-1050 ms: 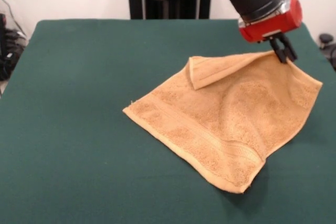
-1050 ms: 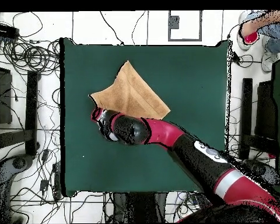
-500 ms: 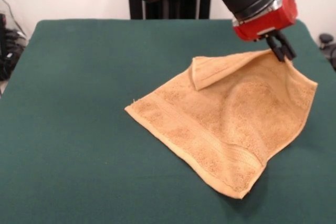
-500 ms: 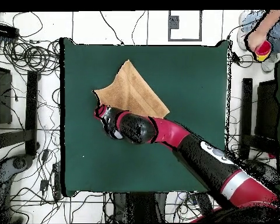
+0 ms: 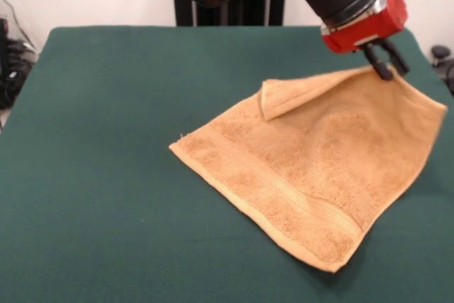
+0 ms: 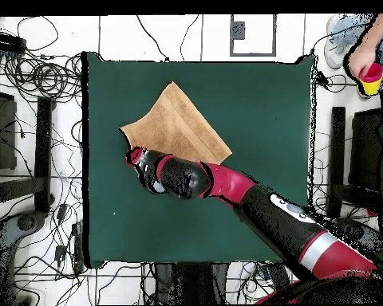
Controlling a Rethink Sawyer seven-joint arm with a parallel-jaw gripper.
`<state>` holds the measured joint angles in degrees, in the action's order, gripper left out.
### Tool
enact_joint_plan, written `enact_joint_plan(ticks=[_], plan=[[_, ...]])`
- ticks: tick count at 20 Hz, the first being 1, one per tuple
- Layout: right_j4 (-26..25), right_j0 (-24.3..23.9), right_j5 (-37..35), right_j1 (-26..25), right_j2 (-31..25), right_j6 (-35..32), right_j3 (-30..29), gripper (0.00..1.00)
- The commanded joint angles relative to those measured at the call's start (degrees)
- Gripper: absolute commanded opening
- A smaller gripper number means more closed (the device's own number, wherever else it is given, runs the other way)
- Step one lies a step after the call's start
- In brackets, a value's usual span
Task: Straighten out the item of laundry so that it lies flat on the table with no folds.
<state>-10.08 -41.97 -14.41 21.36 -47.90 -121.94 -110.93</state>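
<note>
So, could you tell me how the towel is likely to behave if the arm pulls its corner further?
The towel is probably floppy: one flap lies folded over. It likely drags on the felt-like table rather than sliding freely.

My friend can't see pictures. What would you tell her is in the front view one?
A red and black robot arm reaches down and its gripper pinches the far edge of a tan-orange towel on a dark green table. Most of the towel lies spread out, but one corner near the gripper is folded over onto it.
</note>
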Motion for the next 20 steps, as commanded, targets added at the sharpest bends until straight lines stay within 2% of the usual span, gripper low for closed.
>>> enact_joint_plan(ticks=[1, 11, 14, 17, 18, 20], plan=[[1.4, 0.8, -1.9, -1.8, -3.4, -3.3, -2.8, 1.0], [1.3, 0.6, -1.1, -2.9, -3.9, -3.3, -2.4, 1.0], [0.5, 1.0, -1.2, -1.4, -2.5, -2.9, -1.6, 1.0], [-3.1, 6.3, -1.1, 8.9, 7.2, -3.3, 2.8, 1.0], [-4.4, 10.1, -1.7, 13.5, 13.4, -4.6, 5.2, 1.0], [-5.9, 15.1, -2.6, 17.6, 21.6, -6.9, 8.4, 1.0]])
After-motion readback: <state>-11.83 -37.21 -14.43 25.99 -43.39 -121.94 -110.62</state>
